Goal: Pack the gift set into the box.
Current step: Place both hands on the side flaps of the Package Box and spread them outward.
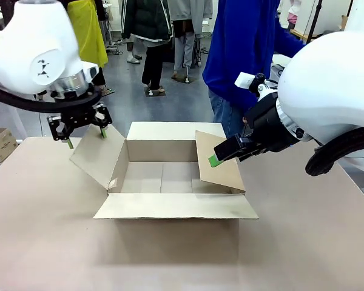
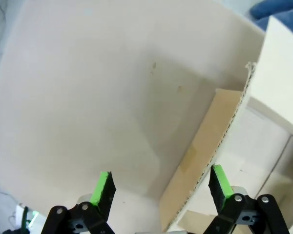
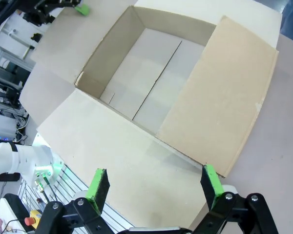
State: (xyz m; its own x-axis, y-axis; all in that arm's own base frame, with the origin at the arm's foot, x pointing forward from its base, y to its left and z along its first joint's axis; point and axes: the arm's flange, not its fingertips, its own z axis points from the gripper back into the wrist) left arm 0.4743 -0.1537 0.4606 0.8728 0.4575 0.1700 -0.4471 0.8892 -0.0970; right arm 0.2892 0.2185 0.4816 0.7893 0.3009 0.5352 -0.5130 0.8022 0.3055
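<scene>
Where the table [image 1: 303, 242] lies bare and smooth along its near edge, the brown corrugated carton [image 1: 161, 177] sits at the middle, open-topped, with its near flap [image 1: 176, 206] lying flat toward that edge. Its floor is plain cardboard with a centre seam. The left flap [image 1: 97, 154] slopes outward, and the left gripper [image 1: 86, 139] hangs above its far corner, fingers spread wide and empty. The right flap [image 1: 221, 163] tilts up over the opening. The right gripper [image 3: 155, 170], equally wide and empty, is just beside it. A person [image 1: 242, 48] in blue stands at the far edge.

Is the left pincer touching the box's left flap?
Cannot tell: left wrist view shows the open left pincer straddling the flap edge, which runs beside one pad; contact unclear.
</scene>
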